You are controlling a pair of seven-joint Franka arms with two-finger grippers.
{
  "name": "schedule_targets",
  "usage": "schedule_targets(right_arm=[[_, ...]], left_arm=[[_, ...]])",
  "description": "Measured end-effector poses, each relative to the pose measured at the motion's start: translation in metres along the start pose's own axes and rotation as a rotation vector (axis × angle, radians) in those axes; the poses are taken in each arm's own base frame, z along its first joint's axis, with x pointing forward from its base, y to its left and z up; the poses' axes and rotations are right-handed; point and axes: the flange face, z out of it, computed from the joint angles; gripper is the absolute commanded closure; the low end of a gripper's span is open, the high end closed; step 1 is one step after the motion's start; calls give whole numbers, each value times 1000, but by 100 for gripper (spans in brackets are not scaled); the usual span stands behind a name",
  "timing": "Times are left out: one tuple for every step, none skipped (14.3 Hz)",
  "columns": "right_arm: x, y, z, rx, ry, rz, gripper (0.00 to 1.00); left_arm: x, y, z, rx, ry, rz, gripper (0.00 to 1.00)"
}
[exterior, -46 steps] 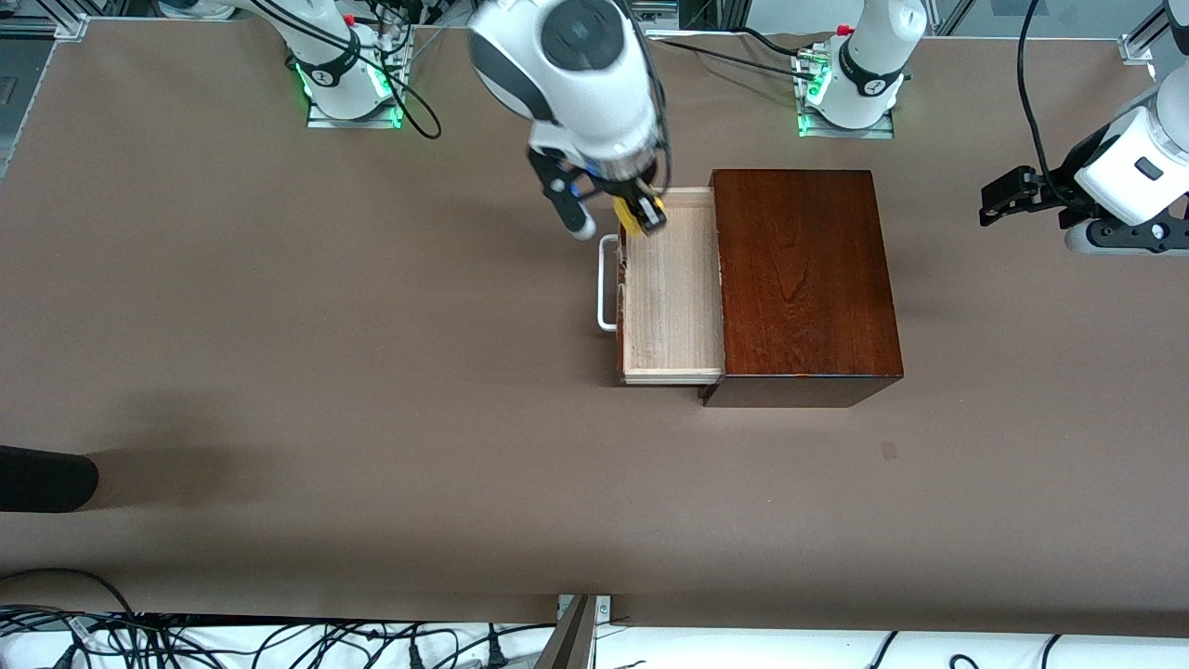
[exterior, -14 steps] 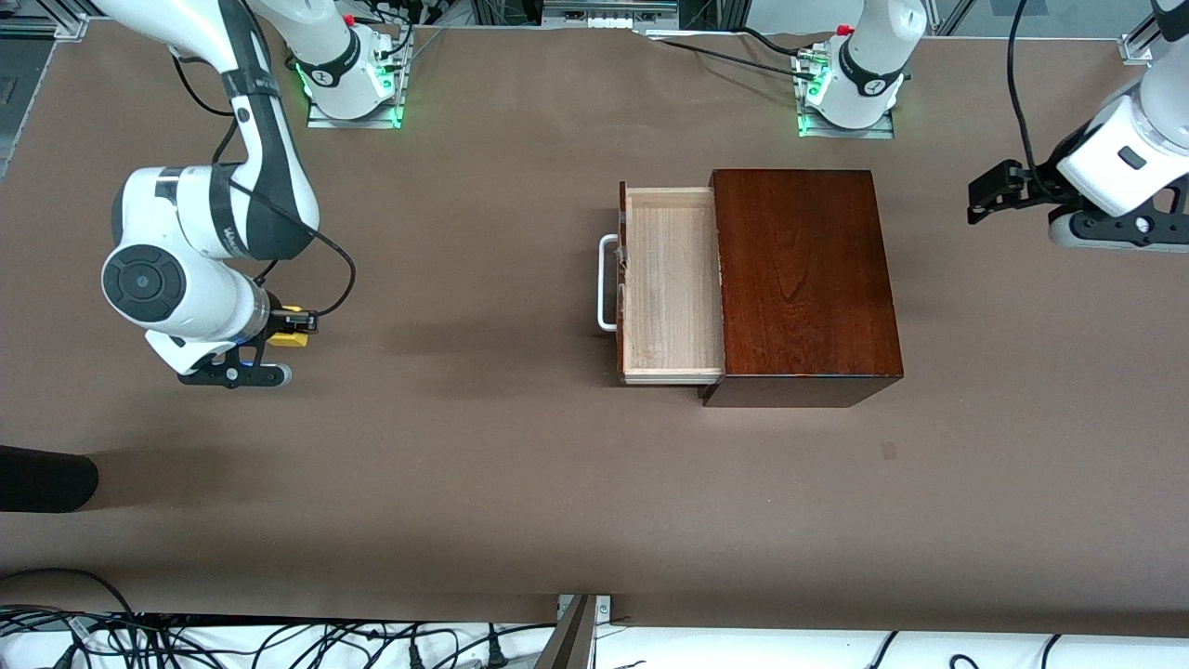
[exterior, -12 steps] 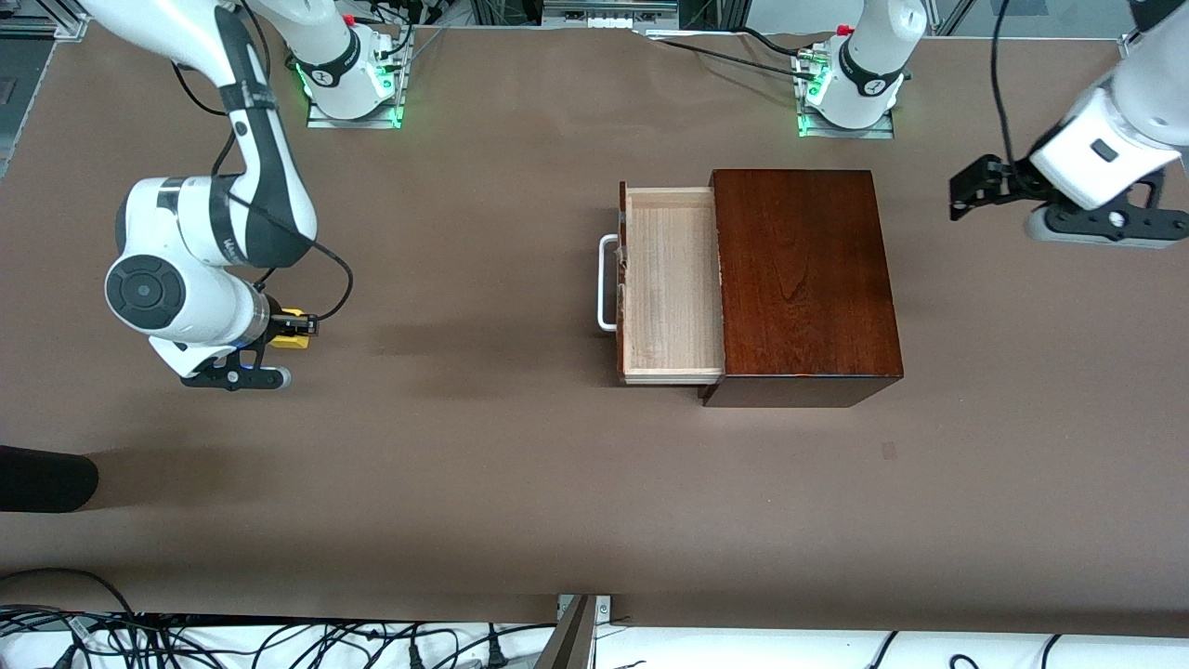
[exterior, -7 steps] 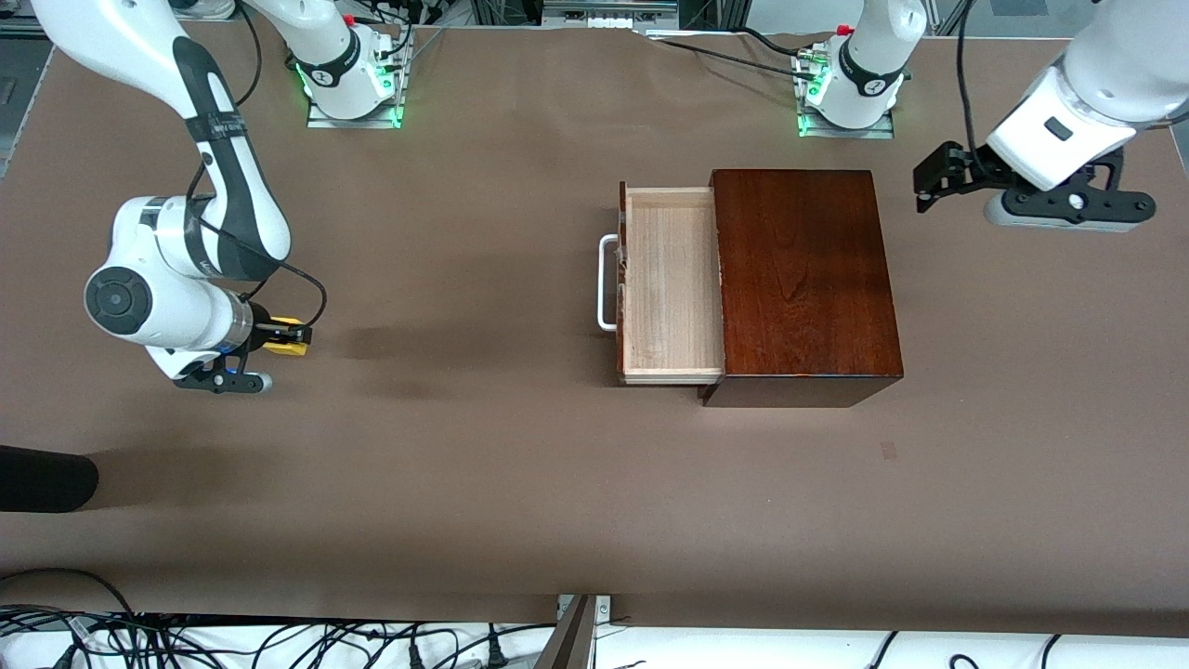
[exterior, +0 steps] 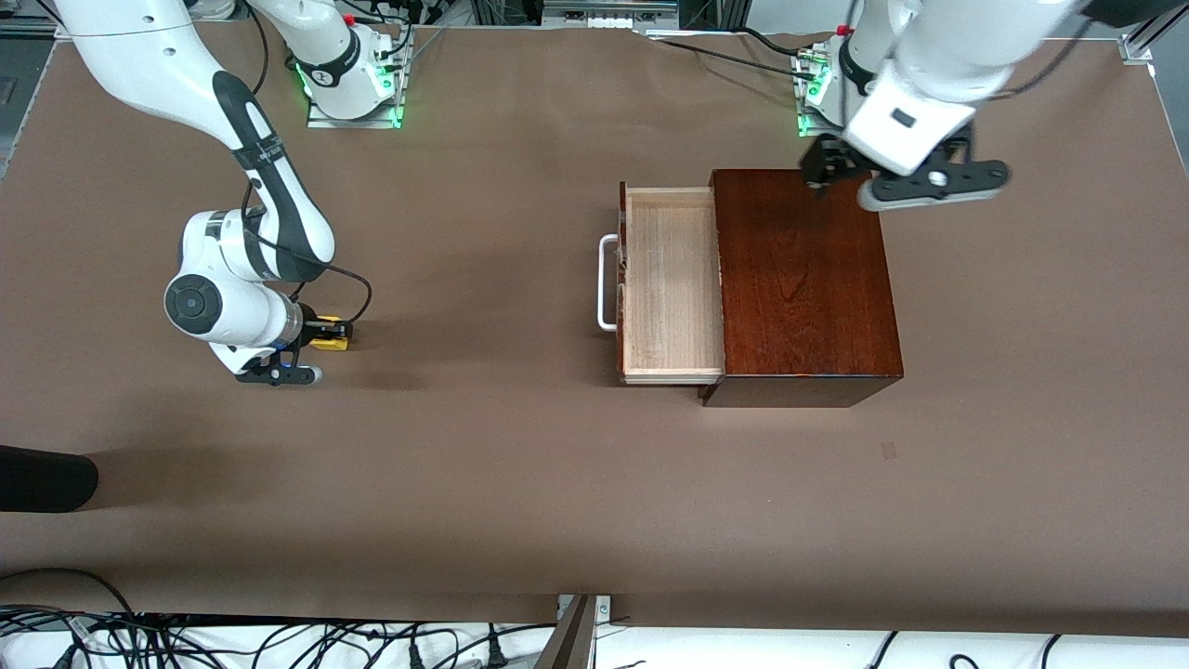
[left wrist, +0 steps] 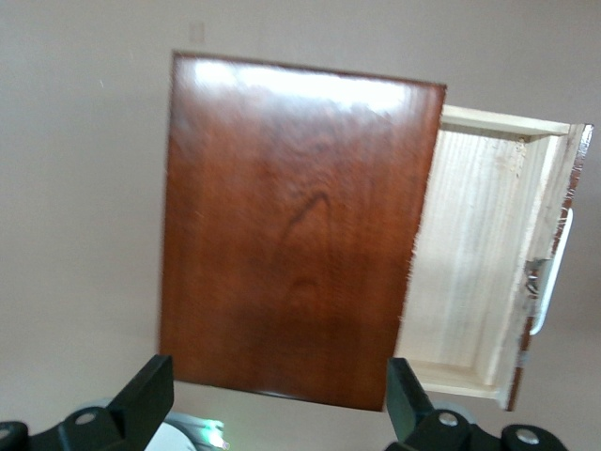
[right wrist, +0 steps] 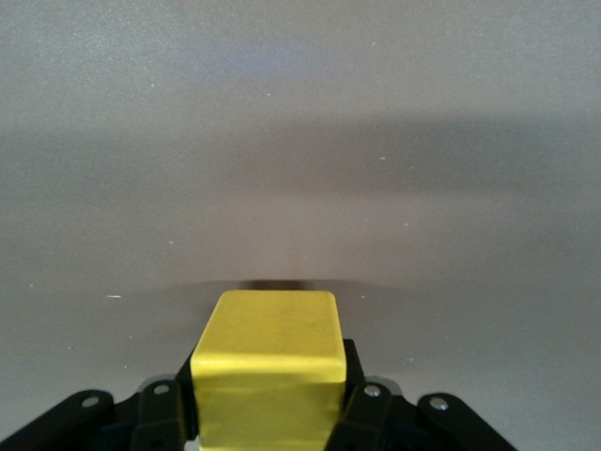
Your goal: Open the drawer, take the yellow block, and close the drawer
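The drawer (exterior: 671,283) stands pulled open from the dark mahogany box (exterior: 803,279), and its pale wood tray is empty. Its white bar handle (exterior: 607,283) faces the right arm's end of the table. My right gripper (exterior: 332,340) is shut on the yellow block (exterior: 330,345), low over bare table toward the right arm's end. The right wrist view shows the block (right wrist: 268,357) held in the gripper (right wrist: 268,409). My left gripper (exterior: 817,175) is open and empty over the box's corner near the left arm's base. The left wrist view shows that gripper (left wrist: 277,413), the box (left wrist: 291,225) and the drawer (left wrist: 470,263).
A dark rounded object (exterior: 42,478) lies at the table's edge at the right arm's end, nearer the front camera. Cables hang along the table's front edge. The arm bases (exterior: 348,84) stand along the back edge.
The right gripper carried the yellow block out of the drawer to the right arm's end of the table. The left arm swung in from its end of the table to over the box.
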Motion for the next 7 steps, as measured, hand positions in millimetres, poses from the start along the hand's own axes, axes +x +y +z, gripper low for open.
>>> schedule_targets(right_arm=[[0, 1, 0, 0, 0, 2, 100], [0, 2, 0, 1, -1, 3, 100], [-1, 3, 1, 1, -4, 5, 100], [-2, 5, 4, 1, -10, 8, 100], [-4, 8, 7, 1, -15, 11, 100], [-6, 10, 10, 1, -19, 14, 72], [-7, 11, 12, 1, -18, 16, 23]], left_arm=[[-6, 17, 8, 5, -9, -38, 0], [-12, 34, 15, 5, -15, -75, 0], [-17, 51, 24, 3, -19, -110, 0], [-24, 69, 32, 0, -23, -142, 0], [-30, 86, 41, -3, -26, -173, 0], [-36, 102, 49, -8, -28, -201, 0], [-42, 118, 58, -14, -29, -228, 0]])
